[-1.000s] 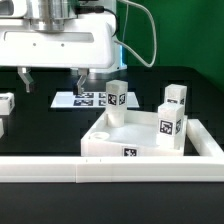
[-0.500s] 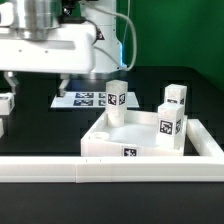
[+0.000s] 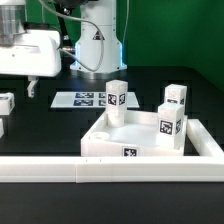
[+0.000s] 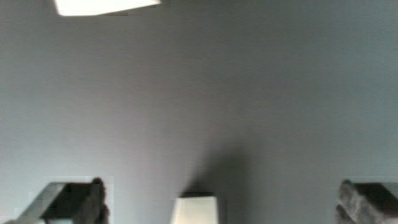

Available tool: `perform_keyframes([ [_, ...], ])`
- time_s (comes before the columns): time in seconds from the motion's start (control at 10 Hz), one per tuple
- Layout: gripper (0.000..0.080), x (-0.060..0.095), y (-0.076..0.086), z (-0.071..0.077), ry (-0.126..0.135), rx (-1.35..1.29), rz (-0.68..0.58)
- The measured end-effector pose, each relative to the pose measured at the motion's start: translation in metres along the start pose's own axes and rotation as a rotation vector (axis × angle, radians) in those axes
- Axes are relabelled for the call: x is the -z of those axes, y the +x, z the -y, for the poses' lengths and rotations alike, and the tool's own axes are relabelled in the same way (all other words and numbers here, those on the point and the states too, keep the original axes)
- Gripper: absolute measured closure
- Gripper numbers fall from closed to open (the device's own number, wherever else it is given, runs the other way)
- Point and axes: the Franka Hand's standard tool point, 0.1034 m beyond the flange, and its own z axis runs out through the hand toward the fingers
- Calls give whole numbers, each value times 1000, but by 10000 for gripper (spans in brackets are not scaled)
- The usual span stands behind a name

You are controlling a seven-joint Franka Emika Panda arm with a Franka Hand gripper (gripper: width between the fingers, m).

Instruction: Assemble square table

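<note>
The square table slab (image 3: 140, 135) lies at the exterior view's middle right, with three white tagged legs standing on it: one at the back left (image 3: 117, 97), one at the back right (image 3: 177, 98) and one at the front right (image 3: 169, 126). A loose leg (image 3: 6, 103) lies at the exterior view's far left. My gripper (image 3: 6, 86) hangs above that leg, with one finger (image 3: 32, 88) showing and the other cut off by the frame edge. In the wrist view my gripper (image 4: 222, 205) is open and holds nothing. A white block end (image 4: 199, 208) shows between the fingers (image 4: 71, 203).
The marker board (image 3: 85, 100) lies flat behind the slab's left corner. A long white border rail (image 3: 110, 170) runs along the front. Another white piece (image 3: 1, 126) sits at the left edge. A white shape (image 4: 107, 5) shows at the wrist view's edge.
My gripper has moved steadily toward the exterior view's left, from above the marker board to the far left near the loose leg. The slab and its legs have not moved.
</note>
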Motion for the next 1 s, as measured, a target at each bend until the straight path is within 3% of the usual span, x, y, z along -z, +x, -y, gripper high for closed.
perform_keyframes([
  [0.3, 151, -3, -5, -6, -4, 42, 3],
  [0.6, 151, -12, -33, -40, -3, 139, 30],
  [0.8, 151, -16, -42, -46, 3, 189, 41],
  [1.0, 151, -16, -41, -43, 11, 178, 52],
])
